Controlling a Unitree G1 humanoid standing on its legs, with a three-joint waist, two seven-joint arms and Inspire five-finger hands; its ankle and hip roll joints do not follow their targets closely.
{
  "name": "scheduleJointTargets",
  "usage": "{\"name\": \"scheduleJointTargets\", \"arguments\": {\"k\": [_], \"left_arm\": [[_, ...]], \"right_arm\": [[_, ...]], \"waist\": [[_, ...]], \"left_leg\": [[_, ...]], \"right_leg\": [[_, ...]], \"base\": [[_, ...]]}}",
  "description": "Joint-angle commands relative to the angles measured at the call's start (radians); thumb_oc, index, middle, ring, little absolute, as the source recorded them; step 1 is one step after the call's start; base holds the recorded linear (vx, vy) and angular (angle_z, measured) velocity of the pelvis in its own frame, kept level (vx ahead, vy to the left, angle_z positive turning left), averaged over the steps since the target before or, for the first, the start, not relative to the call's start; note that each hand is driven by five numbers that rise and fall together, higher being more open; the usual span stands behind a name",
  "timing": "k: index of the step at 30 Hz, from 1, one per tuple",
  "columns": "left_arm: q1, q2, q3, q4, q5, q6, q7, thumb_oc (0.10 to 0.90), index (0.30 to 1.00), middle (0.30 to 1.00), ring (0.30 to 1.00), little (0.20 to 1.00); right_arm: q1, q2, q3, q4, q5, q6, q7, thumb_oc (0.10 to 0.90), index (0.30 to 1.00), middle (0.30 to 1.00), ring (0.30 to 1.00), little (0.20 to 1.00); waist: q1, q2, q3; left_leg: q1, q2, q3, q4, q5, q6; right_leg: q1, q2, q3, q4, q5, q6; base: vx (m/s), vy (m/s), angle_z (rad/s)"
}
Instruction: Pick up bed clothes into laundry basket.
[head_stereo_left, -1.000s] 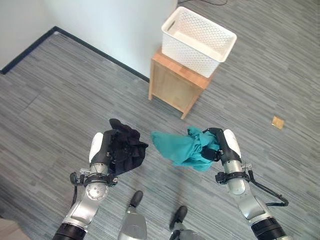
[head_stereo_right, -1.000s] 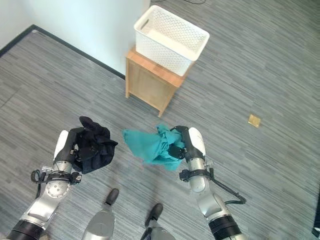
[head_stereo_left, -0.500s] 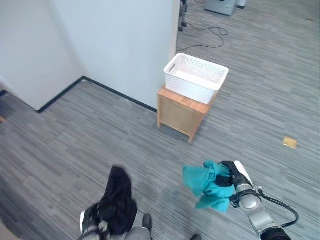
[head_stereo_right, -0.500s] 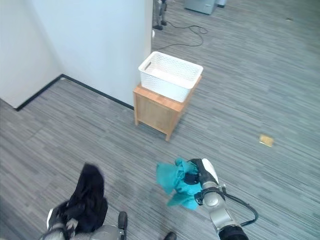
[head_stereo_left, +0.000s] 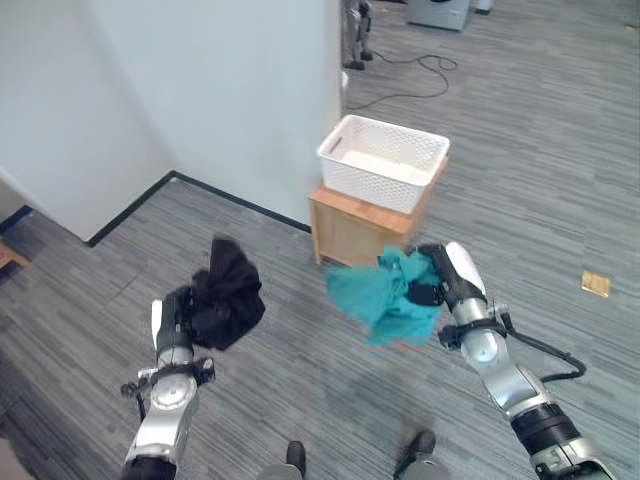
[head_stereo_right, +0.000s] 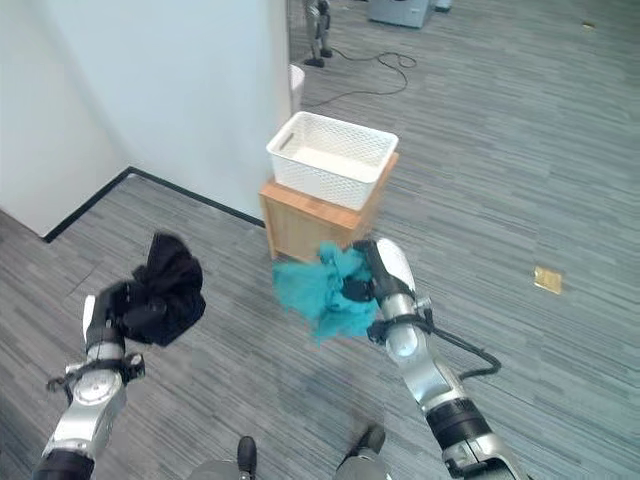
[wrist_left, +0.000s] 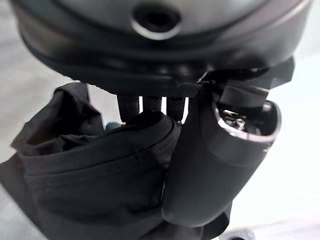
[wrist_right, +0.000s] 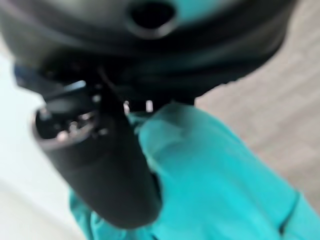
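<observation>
The right hand (head_stereo_left: 440, 283) is clenched round a crumpled teal cloth (head_stereo_left: 385, 297), held up just in front of the small wooden bench (head_stereo_left: 360, 225) that carries the white perforated plastic laundry basket (head_stereo_left: 383, 161). The left hand (head_stereo_left: 178, 312) grips a bunched black garment (head_stereo_left: 226, 295), well apart from the basket. Both bundles hang shapeless, with no clear long axis; the basket lies ahead of and above the right hand, the nearer one.

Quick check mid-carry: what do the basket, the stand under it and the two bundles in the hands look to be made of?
Laundry basket: white, likely moulded plastic, with perforated lattice walls. Stand: light wood or wood veneer, grain-toned, matte. Black garment in the left hand: soft matte fabric, folds and a stitched hem. Teal garment in the right hand: thin cloth, draping loosely.
</observation>
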Motion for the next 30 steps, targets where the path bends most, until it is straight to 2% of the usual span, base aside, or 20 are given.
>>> {"name": "scheduleJointTargets", "arguments": {"k": [1, 2, 3, 5, 6, 7, 8, 9, 12, 13, 14, 15, 16, 17, 19, 22, 24, 27, 28, 30], "left_arm": [[-0.023, 0.078, 0.019, -0.120, 0.054, -0.099, 0.043, 0.400, 0.300, 0.300, 0.300, 0.300], [0.000, 0.069, 0.022, -0.143, 0.056, -0.100, 0.045, 0.400, 0.300, 0.300, 0.300, 0.300], [0.012, 0.062, 0.025, -0.155, 0.053, -0.101, 0.043, 0.400, 0.300, 0.300, 0.300, 0.300], [0.038, 0.050, 0.033, -0.188, 0.045, -0.109, 0.045, 0.400, 0.300, 0.300, 0.300, 0.300], [0.047, 0.046, 0.029, -0.195, 0.040, -0.111, 0.038, 0.400, 0.300, 0.300, 0.300, 0.300], [0.055, 0.044, 0.026, -0.206, 0.032, -0.114, 0.035, 0.400, 0.300, 0.300, 0.300, 0.300], [0.061, 0.042, 0.024, -0.212, 0.029, -0.113, 0.032, 0.400, 0.300, 0.300, 0.300, 0.300], [0.068, 0.040, 0.025, -0.221, 0.029, -0.111, 0.031, 0.400, 0.300, 0.300, 0.300, 0.300], [0.083, 0.029, 0.016, -0.256, 0.031, -0.112, 0.024, 0.400, 0.300, 0.300, 0.300, 0.300], [0.089, 0.028, 0.013, -0.277, 0.038, -0.113, 0.019, 0.400, 0.300, 0.300, 0.300, 0.300], [0.094, 0.029, 0.015, -0.287, 0.045, -0.113, 0.016, 0.400, 0.300, 0.300, 0.300, 0.300], [0.103, 0.034, 0.020, -0.308, 0.057, -0.113, 0.016, 0.400, 0.300, 0.300, 0.300, 0.300], [0.118, 0.042, 0.033, -0.336, 0.078, -0.109, 0.018, 0.400, 0.300, 0.300, 0.300, 0.300], [0.119, 0.041, 0.033, -0.338, 0.079, -0.108, 0.019, 0.400, 0.300, 0.300, 0.300, 0.300], [0.121, 0.046, 0.047, -0.369, 0.096, -0.112, 0.023, 0.400, 0.300, 0.300, 0.300, 0.300], [0.138, 0.056, 0.063, -0.415, 0.108, -0.123, 0.011, 0.400, 0.300, 0.300, 0.300, 0.300], [0.148, 0.072, 0.069, -0.433, 0.118, -0.127, 0.000, 0.400, 0.300, 0.300, 0.300, 0.300], [0.149, 0.111, 0.051, -0.438, 0.114, -0.125, -0.006, 0.400, 0.300, 0.300, 0.300, 0.300], [0.138, 0.127, 0.038, -0.424, 0.104, -0.125, -0.003, 0.400, 0.300, 0.300, 0.300, 0.300], [0.120, 0.154, 0.004, -0.393, 0.095, -0.113, -0.008, 0.400, 0.300, 0.300, 0.300, 0.300]], "right_arm": [[-0.137, 0.039, -0.069, -0.127, -0.053, -0.068, -0.103, 0.400, 0.300, 0.300, 0.300, 0.300], [-0.119, 0.043, -0.070, -0.162, -0.061, -0.076, -0.102, 0.400, 0.300, 0.300, 0.300, 0.300], [-0.110, 0.048, -0.066, -0.177, -0.063, -0.082, -0.100, 0.400, 0.300, 0.300, 0.300, 0.300], [-0.095, 0.056, -0.056, -0.208, -0.060, -0.104, -0.111, 0.400, 0.300, 0.300, 0.300, 0.300], [-0.091, 0.052, -0.052, -0.220, -0.061, -0.107, -0.111, 0.400, 0.300, 0.300, 0.300, 0.300], [-0.087, 0.042, -0.053, -0.234, -0.065, -0.113, -0.113, 0.400, 0.300, 0.300, 0.300, 0.300], [-0.084, 0.035, -0.055, -0.243, -0.067, -0.111, -0.113, 0.400, 0.300, 0.300, 0.300, 0.300], [-0.078, 0.027, -0.060, -0.259, -0.073, -0.110, -0.112, 0.400, 0.300, 0.300, 0.300, 0.300], [-0.056, 0.000, -0.073, -0.274, -0.072, -0.117, -0.106, 0.400, 0.300, 0.300, 0.300, 0.300], [-0.048, -0.012, -0.078, -0.273, -0.068, -0.121, -0.104, 0.400, 0.300, 0.300, 0.300, 0.300], [-0.045, -0.017, -0.082, -0.264, -0.064, -0.122, -0.103, 0.400, 0.300, 0.300, 0.300, 0.300], [-0.040, -0.025, -0.085, -0.244, -0.059, -0.122, -0.101, 0.400, 0.300, 0.300, 0.300, 0.300], [-0.033, -0.031, -0.090, -0.211, -0.051, -0.120, -0.098, 0.400, 0.300, 0.300, 0.300, 0.300], [-0.033, -0.031, -0.090, -0.209, -0.051, -0.121, -0.099, 0.400, 0.300, 0.300, 0.300, 0.300], [-0.021, -0.035, -0.109, -0.165, -0.039, -0.117, -0.111, 0.400, 0.300, 0.300, 0.300, 0.300], [0.009, -0.039, -0.142, -0.157, -0.026, -0.113, -0.113, 0.400, 0.300, 0.300, 0.300, 0.300], [0.009, -0.048, -0.153, -0.148, -0.025, -0.113, -0.116, 0.400, 0.300, 0.300, 0.300, 0.300], [-0.062, -0.077, -0.160, -0.112, -0.037, -0.105, -0.143, 0.400, 0.300, 0.300, 0.300, 0.300], [-0.107, -0.101, -0.162, -0.100, -0.038, -0.096, -0.159, 0.400, 0.300, 0.300, 0.300, 0.300], [-0.185, -0.131, -0.151, -0.067, -0.050, -0.079, -0.176, 0.400, 0.300, 0.300, 0.300, 0.300]], "waist": [[-0.007, -0.103, -0.070], [-0.013, -0.093, -0.076], [-0.017, -0.088, -0.080], [-0.002, -0.076, -0.084], [0.008, -0.081, -0.077], [0.019, -0.088, -0.071], [0.027, -0.097, -0.061], [0.039, -0.105, -0.051], [0.071, -0.117, -0.031], [0.080, -0.111, -0.030], [0.088, -0.102, -0.030], [0.103, -0.081, -0.030], [0.134, -0.065, -0.027], [0.135, -0.065, -0.027], [0.163, -0.067, -0.014], [0.186, -0.059, -0.012], [0.209, -0.058, -0.027], [0.240, -0.083, -0.055], [0.250, -0.101, -0.062], [0.260, -0.149, -0.084]], "left_leg": [[0.190, 0.051, 0.046, 0.034, -0.163, -0.102], [0.200, 0.081, 0.052, 0.080, -0.173, -0.113], [0.180, 0.099, 0.043, 0.129, -0.142, -0.118], [0.096, 0.151, 0.016, 0.319, -0.046, -0.133], [0.039, 0.160, -0.004, 0.440, 0.007, -0.136], [-0.004, 0.179, 0.007, 0.523, 0.041, -0.129], [-0.046, 0.182, 0.022, 0.580, 0.042, -0.120], [-0.091, 0.171, 0.033, 0.607, 0.016, -0.109], [-0.187, 0.096, 0.080, 0.502, -0.085, -0.064], [-0.205, 0.077, 0.101, 0.424, -0.076, -0.055], [-0.224, 0.068, 0.117, 0.351, -0.043, -0.054], [-0.248, 0.068, 0.129, 0.239, 0.038, -0.065], [-0.278, 0.072, 0.114, 0.071, 0.122, -0.075], [-0.270, 0.071, 0.116, 0.057, 0.130, -0.076], [-0.342, 0.088, 0.103, -0.011, 0.165, -0.090], [-0.372, 0.112, 0.114, -0.015, 0.206, -0.102], [-0.361, 0.118, 0.116, 0.006, 0.239, -0.097], [-0.337, 0.107, 0.084, 0.034, 0.246, -0.076], [-0.332, 0.108, 0.079, 0.036, 0.248, -0.076], [-0.289, 0.082, 0.077, 0.028, 0.216, -0.044]], "right_leg": [[-0.048, -0.095, 0.061, -0.049, -0.004, 0.068], [-0.039, -0.087, 0.054, -0.022, -0.011, 0.065], [-0.029, -0.076, 0.045, -0.022, -0.014, 0.050], [0.025, -0.011, 0.027, -0.047, -0.048, 0.007], [0.054, 0.009, 0.019, -0.059, -0.070, -0.019], [0.089, 0.028, 0.006, -0.073, -0.098, -0.043], [0.113, 0.036, 0.005, -0.082, -0.117, -0.059], [0.134, 0.039, 0.009, -0.088, -0.133, -0.061], [0.172, 0.041, 0.033, -0.097, -0.162, -0.041], [0.181, 0.046, 0.034, -0.099, -0.168, -0.029], [0.195, 0.058, 0.040, -0.100, -0.176, -0.022], [0.217, 0.084, 0.049, -0.102, -0.196, -0.015], [0.258, 0.109, 0.061, -0.104, -0.224, -0.006], [0.259, 0.109, 0.061, -0.104, -0.225, -0.007], [0.305, 0.116, 0.065, -0.103, -0.255, -0.006], [0.356, 0.133, 0.075, -0.102, -0.282, -0.007], [0.377, 0.136, 0.084, -0.103, -0.291, -0.004], [0.381, 0.118, 0.105, -0.076, -0.294, 0.016], [0.381, 0.109, 0.108, -0.052, -0.305, 0.018], [0.379, 0.083, 0.112, 0.025, -0.285, 0.034]], "base": [[0.50, -0.123, 0.00], [0.41, -0.122, -0.14], [0.36, -0.171, -0.08], [0.30, -0.260, -0.02], [0.29, -0.318, -0.06], [0.28, -0.277, -0.08], [0.31, -0.210, -0.14], [0.30, -0.110, -0.19], [0.30, 0.046, -0.13], [0.30, 0.146, -0.03], [0.33, 0.199, -0.03], [0.46, 0.285, -0.02], [0.36, 0.222, -0.10], [0.34, 0.184, -0.20], [0.25, 0.127, -0.27], [0.24, 0.183, -0.51], [0.19, 0.215, -0.27], [0.18, 0.229, -0.08], [0.23, 0.227, -0.10], [0.26, 0.207, 0.11]]}}
